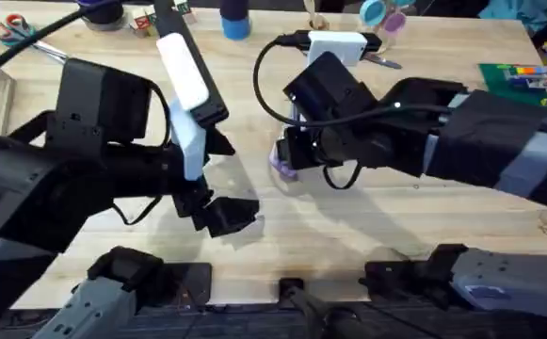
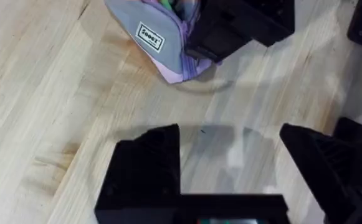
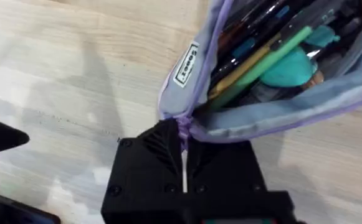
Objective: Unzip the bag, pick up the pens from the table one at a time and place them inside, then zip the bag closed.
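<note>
Right gripper (image 3: 184,163) is pinched on the zipper end of the bag (image 3: 330,106), which lies mid-table, open, with the pens (image 3: 261,62) already inside. Your left gripper (image 2: 227,163) hangs spread and empty nearby. Only zipping remains.

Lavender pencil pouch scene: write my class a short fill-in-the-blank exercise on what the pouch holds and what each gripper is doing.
1. The bag's zipper is ____, so its contents show.
2. The green pen and yellow pen lie ____ the bag.
3. The right gripper is pinching the bag's ____ end.
4. The left gripper is open above the bare ____.

Missing words: open; inside; zipper; table
</note>
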Controlling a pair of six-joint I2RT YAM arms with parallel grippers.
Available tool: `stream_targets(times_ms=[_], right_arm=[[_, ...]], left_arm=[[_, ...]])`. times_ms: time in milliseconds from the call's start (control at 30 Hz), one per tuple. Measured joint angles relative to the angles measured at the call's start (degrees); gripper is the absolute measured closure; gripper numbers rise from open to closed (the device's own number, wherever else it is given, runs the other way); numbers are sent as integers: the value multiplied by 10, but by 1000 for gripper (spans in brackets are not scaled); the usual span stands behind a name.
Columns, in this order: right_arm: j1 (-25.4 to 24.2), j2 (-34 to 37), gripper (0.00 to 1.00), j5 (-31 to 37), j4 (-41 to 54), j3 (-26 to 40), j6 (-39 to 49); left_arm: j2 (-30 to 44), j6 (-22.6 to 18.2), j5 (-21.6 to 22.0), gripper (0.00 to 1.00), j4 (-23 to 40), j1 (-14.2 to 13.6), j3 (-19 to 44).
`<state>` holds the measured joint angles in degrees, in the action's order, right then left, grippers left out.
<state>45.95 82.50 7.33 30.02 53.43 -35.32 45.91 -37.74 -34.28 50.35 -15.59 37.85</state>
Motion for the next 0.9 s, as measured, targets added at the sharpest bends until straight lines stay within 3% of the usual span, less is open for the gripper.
stream_targets(times_ms=[667,900], right_arm=[[-2,-103,971,18,15,-8,34],[-37,-114,971,-36,19,2,73]], left_arm=[[0,0,0,7,0,0,0],[0,0,-2,8,-13,0,0]])
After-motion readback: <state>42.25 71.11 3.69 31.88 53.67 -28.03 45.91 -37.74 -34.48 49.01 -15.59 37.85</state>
